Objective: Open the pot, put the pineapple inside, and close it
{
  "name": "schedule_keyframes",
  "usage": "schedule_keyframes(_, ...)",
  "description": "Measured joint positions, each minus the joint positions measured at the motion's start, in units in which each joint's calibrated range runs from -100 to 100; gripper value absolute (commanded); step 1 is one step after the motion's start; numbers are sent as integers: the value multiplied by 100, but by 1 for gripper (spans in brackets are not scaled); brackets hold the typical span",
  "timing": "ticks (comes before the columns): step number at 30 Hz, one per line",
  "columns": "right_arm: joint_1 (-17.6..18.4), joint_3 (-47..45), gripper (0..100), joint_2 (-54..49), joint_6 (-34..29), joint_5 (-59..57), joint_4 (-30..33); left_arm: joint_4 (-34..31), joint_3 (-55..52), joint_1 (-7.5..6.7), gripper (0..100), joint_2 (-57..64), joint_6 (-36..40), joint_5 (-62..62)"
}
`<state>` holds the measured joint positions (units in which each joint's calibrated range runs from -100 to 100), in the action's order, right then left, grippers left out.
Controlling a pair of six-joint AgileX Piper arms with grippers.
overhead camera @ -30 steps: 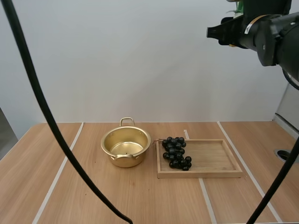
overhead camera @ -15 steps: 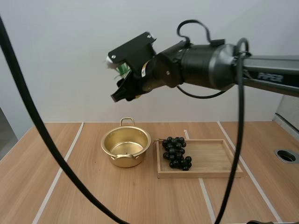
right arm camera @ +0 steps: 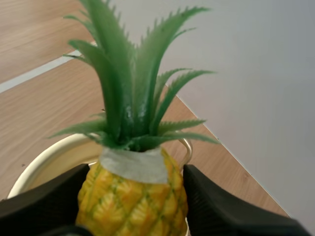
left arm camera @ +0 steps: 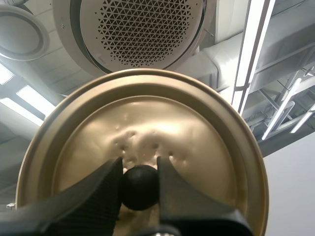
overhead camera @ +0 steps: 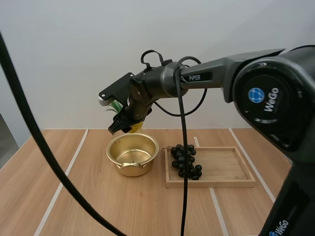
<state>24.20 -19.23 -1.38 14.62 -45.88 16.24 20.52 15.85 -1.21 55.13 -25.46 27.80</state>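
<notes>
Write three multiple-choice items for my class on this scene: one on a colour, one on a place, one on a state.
1. The pot is: A gold; B red; C blue.
2. The grapes lie: A in the pot; B on the wooden tray; C on a plate.
3. The left hand is: A open; B shut on nothing; C shut on the lid by its knob.
Answers: 1 A, its wall and inside shine gold. 2 B, the bunch rests at the tray's left end. 3 C, both fingers pinch the black knob.
</notes>
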Motion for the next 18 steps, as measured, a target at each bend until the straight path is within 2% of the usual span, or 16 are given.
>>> schedule_keyframes(9, 0, 452, 0, 776, -13, -1061, 231, -122, 0, 0, 0, 0, 0, 380)
schedule_keyframes(18, 0, 465, 0, 913, 85, -1741, 306, -239, 0, 0, 0, 0, 0, 402)
